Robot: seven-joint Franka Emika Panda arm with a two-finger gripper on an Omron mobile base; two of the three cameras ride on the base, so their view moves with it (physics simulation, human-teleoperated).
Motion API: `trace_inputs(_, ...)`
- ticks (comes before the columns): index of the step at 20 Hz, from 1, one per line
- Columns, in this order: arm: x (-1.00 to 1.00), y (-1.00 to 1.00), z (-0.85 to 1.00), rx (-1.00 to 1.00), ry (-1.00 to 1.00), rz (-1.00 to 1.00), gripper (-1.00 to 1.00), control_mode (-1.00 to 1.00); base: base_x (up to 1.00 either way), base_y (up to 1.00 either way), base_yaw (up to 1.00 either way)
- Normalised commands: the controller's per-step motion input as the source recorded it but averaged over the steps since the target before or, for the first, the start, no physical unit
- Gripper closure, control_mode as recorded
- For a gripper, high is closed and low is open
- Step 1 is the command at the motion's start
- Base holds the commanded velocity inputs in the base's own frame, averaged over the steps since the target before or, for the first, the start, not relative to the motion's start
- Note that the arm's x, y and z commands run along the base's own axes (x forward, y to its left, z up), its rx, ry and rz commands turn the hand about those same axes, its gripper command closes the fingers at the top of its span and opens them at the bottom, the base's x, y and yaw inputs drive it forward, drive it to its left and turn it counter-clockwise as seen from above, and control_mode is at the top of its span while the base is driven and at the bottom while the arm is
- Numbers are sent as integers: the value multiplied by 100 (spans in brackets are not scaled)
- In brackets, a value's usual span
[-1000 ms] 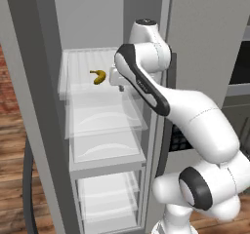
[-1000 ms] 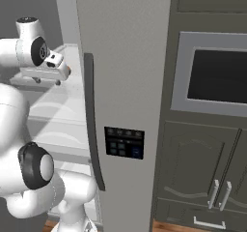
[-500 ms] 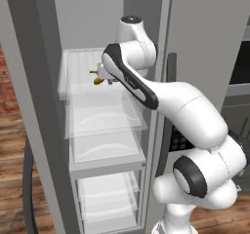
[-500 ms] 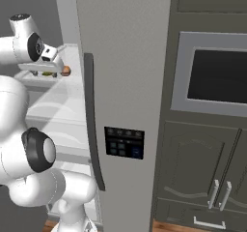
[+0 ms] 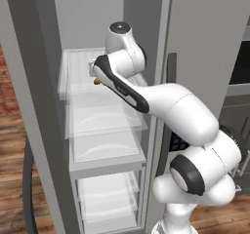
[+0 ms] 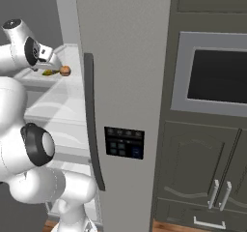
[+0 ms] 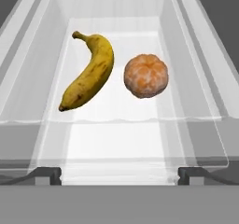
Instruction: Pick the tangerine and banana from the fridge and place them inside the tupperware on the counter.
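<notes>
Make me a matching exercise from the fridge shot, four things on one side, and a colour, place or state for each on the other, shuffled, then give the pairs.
Column one:
1. banana
2. tangerine
3. gripper
4. fridge

Column two:
A. round and orange, lying on the shelf
B. door swung open, translucent white shelves showing
C. jaws wide open, holding nothing
D. curved and yellow with brown speckles, lying beside the round fruit without touching it

Pairs: 1-D, 2-A, 3-C, 4-B
</notes>
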Motion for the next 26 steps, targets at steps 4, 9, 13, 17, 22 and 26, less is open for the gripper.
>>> trace_inputs(4, 36, 20, 0, 0, 0, -14, -100, -100, 0, 0, 0)
trace_inputs(9, 34, 23, 0, 0, 0, -13, -100, -100, 0, 0, 0)
trace_inputs(13, 21, 19, -5, 0, 0, -8, -100, -100, 0, 0, 0)
trace_inputs(17, 21, 10, -8, 0, 0, -3, -100, -100, 0, 0, 0)
trace_inputs(22, 24, 1, -6, 1, 0, 0, -100, -100, 0, 0, 0)
trace_inputs(26, 23, 0, -5, 3, 0, 0, -100, -100, 0, 0, 0)
